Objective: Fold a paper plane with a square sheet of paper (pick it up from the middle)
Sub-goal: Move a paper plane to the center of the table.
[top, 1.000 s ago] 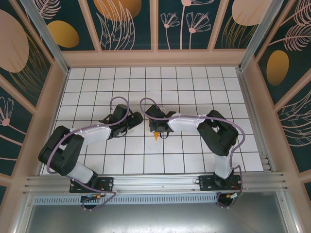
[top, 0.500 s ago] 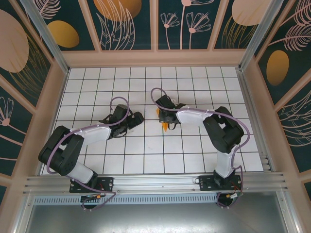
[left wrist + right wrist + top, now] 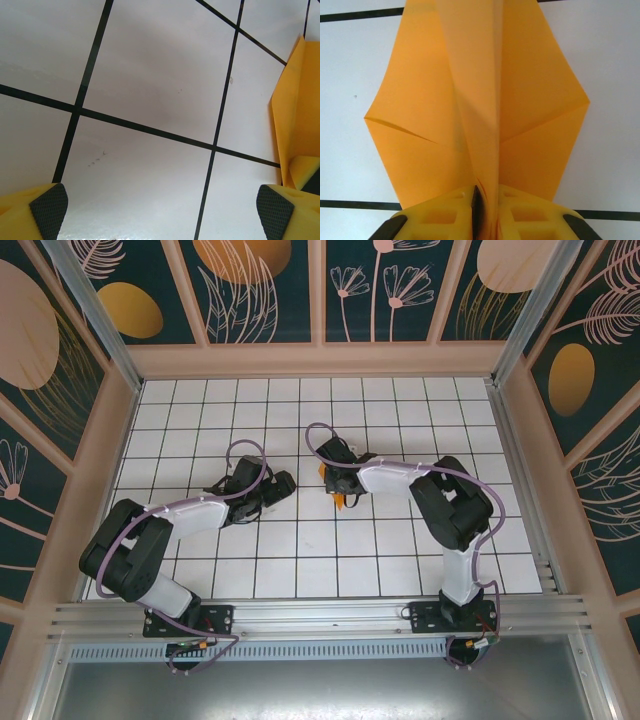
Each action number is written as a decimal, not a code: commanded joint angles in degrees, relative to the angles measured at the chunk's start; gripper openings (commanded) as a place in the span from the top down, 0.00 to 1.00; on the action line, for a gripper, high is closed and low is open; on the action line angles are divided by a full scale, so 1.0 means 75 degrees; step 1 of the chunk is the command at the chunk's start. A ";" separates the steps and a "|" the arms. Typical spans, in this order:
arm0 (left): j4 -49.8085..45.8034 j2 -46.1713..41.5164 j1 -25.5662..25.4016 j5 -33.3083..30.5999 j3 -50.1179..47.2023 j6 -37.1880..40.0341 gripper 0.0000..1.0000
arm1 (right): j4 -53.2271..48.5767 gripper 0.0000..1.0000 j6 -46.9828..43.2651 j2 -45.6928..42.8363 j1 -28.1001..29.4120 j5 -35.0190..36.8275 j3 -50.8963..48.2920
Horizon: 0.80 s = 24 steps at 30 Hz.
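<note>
While the overhead camera gives only slivers of orange poking out around the right claw, near the middle of the white gridded table, the right wrist camera shows the paper plane plainly. It is a creased, folded piece with both wings spread, its central ridge pinched between the two yellow fingers, which press together on it. From the left wrist, the left claw stands with its fingers wide apart over the tiles, and one edge of the orange paper rises at the right border. The plane's far end is cut off at the top of the right wrist view. From above the claw hides most of it, so I cannot tell whether it rests on the table or hangs over it.
</note>
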 commanded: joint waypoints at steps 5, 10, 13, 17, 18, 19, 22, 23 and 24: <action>-0.0224 0.0088 0.0039 -0.0133 0.0181 0.0129 0.02 | -0.0121 0.84 0.0059 0.0418 0.0054 -0.0041 -0.0050; -0.0226 0.0102 0.0036 -0.0156 0.0207 0.0154 0.01 | -0.0080 0.86 -0.0132 0.0447 0.0006 0.0165 0.0188; -0.0289 0.0108 0.0036 -0.0222 0.0273 0.0187 0.01 | 0.0130 0.86 -0.0515 0.0584 -0.0170 0.0175 0.0651; -0.0503 0.0085 0.0036 -0.0381 0.0491 0.0328 0.01 | 0.0237 0.87 -0.0918 0.1010 -0.0469 0.0076 0.1334; -0.0539 0.0075 0.0045 -0.0412 0.0528 0.0361 0.01 | 0.0207 0.87 -0.0993 0.1112 -0.0518 0.0106 0.1473; -0.0560 0.0075 0.0036 -0.0436 0.0570 0.0395 0.01 | 0.0185 0.87 -0.1061 0.1211 -0.0557 0.0121 0.1585; -0.0653 0.0067 0.0048 -0.0518 0.0692 0.0472 0.02 | 0.0087 0.87 -0.1153 0.1440 -0.0669 0.0109 0.1883; -0.0661 0.0068 0.0048 -0.0531 0.0713 0.0481 0.02 | 0.0061 0.86 -0.1153 0.1500 -0.0692 0.0089 0.1927; -0.0660 0.0067 0.0048 -0.0540 0.0731 0.0493 0.02 | 0.0065 0.84 -0.1144 0.1533 -0.0716 0.0067 0.1936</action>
